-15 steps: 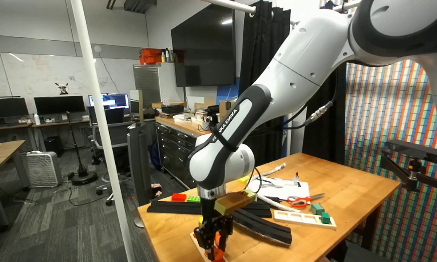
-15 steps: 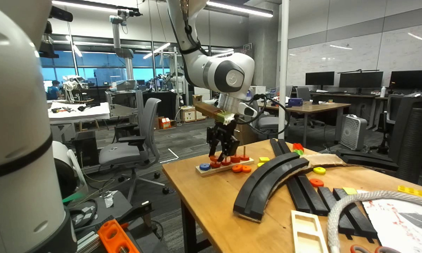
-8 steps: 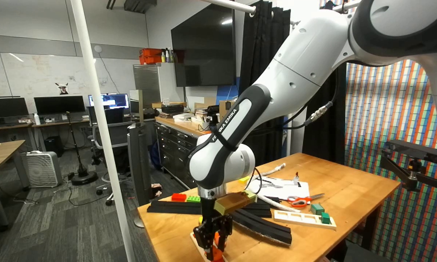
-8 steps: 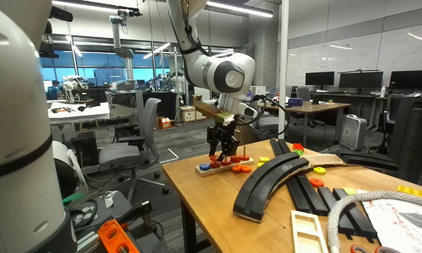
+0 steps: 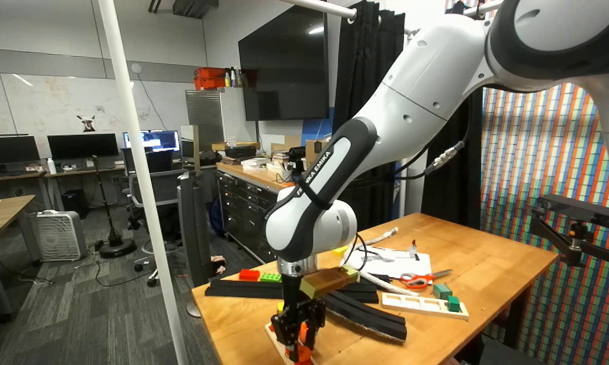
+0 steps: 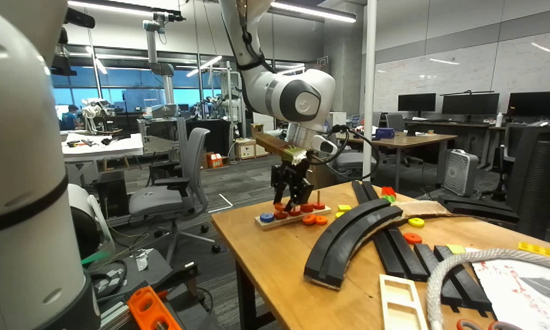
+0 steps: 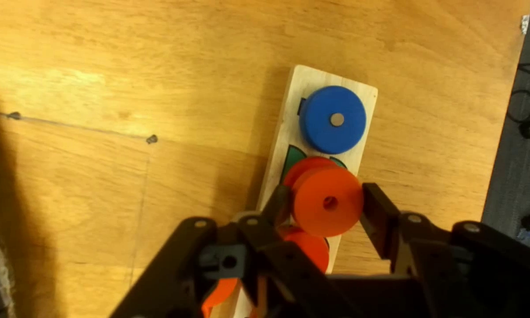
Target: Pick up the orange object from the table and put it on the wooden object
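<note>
wrist view | wooden board [image 7: 276,170]: partly behind gripper [image 7: 326,198] | probably cut off below

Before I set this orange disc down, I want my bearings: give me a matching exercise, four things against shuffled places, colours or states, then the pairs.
Column one
1. blue disc
2. orange disc, mid wrist view
3. wooden board
4. scissors

Column two
A. pale, running beneath the claw
B. orange-handled
C. at one end of the wooden board
D. gripped by the claw

Pairs: 1-C; 2-D; 3-A; 4-B
</note>
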Tool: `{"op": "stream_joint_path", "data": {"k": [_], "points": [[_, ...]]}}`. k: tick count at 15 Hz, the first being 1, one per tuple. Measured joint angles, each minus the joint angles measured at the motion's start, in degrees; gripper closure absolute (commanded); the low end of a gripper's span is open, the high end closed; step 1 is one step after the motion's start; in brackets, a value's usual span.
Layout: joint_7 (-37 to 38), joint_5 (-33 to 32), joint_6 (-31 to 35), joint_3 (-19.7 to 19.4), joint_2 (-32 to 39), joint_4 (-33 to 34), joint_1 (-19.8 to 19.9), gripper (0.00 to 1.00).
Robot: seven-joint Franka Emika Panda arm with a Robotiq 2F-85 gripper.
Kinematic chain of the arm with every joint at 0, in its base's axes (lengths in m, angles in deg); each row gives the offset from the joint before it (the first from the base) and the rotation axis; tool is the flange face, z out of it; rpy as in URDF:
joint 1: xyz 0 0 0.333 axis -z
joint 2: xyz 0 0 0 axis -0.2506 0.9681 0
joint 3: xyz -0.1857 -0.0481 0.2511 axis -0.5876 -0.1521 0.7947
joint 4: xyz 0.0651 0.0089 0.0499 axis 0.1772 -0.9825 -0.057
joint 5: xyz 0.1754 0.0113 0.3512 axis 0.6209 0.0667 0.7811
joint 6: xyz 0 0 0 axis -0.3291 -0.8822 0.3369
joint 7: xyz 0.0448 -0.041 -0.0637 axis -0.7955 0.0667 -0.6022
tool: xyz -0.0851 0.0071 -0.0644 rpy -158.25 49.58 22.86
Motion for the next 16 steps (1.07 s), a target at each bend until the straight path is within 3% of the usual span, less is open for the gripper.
{"op": "stream_joint_path", "data": {"k": [5,6,7,8,12,16], "points": [[0.01,0.02,0.12,0.00,0.03,-1.39,0.52,0.76],[0.01,0.02,0.13,0.00,0.02,-1.48,0.58,0.65],[0.01,0.02,0.12,0.00,0.02,-1.49,0.61,0.30],[0.02,0.05,0.13,0.00,0.02,-1.50,0.63,0.29],[1.13,0.06,0.12,-0.05,0.08,-1.73,0.64,0.01],[4.22,-0.77,0.13,-0.61,-0.18,-1.79,0.62,0.00]]}}
